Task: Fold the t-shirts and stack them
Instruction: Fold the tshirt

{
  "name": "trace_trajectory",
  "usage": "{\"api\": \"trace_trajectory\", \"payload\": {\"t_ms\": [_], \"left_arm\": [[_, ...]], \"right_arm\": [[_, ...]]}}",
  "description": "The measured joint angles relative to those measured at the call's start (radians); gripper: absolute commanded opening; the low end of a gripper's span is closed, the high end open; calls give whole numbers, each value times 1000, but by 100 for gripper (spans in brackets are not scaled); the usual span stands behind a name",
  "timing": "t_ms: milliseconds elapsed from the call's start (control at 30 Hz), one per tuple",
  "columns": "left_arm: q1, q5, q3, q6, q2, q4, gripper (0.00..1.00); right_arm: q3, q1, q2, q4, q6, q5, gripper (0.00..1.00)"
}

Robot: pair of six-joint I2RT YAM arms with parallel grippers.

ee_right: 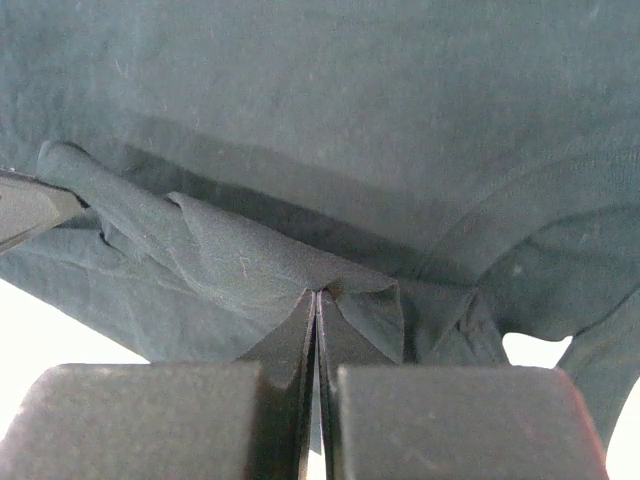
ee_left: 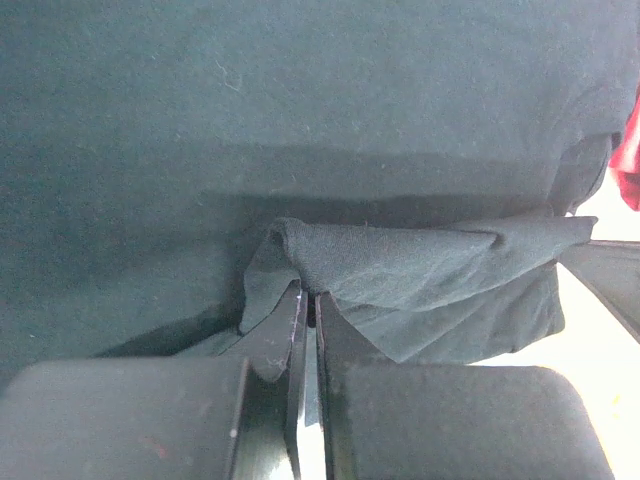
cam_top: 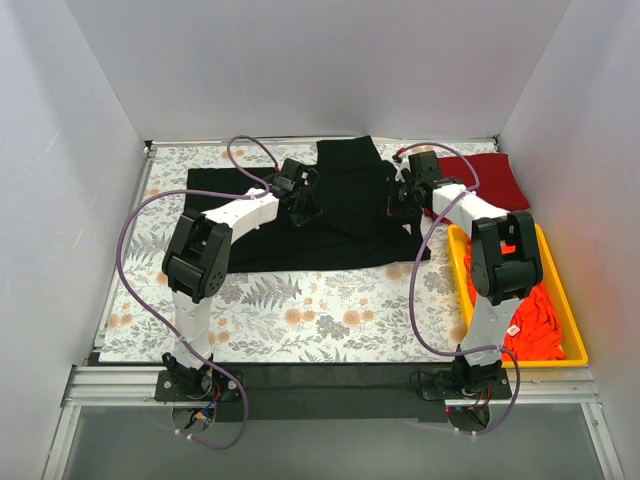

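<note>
Nearest your left wrist lens, the left pincer (ee_left: 308, 295) is clamped tight on a raised fold of the black cloth t-shirt (ee_left: 320, 120), low in the middle of that frame. Your right pincer (ee_right: 318, 298) grips a ridge of that same cloth, fingers pressed together, at the bottom centre of its view. From above, you see the black shirt spread across the upper middle of the floral-patterned counter (cam_top: 300, 310), both arms reaching onto it. At upper right, just beside it, lies a dark red cloth t-shirt (cam_top: 495, 178). Bright orange-red cloth shirts (cam_top: 535, 315) sit crumpled in the yellow plastic bin (cam_top: 575, 322) along the right edge.
</note>
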Motion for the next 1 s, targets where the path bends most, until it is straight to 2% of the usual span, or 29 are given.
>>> {"api": "trace_trajectory", "payload": {"t_ms": [400, 800, 1000], "left_arm": [[32, -24, 0, -10, 5, 57, 0], [54, -38, 37, 25, 82, 96, 0], [62, -55, 42, 35, 82, 109, 0]], "right_arm": [[132, 0, 101, -9, -14, -8, 6], [217, 0, 170, -12, -25, -9, 6], [252, 0, 208, -12, -31, -18, 17]]}}
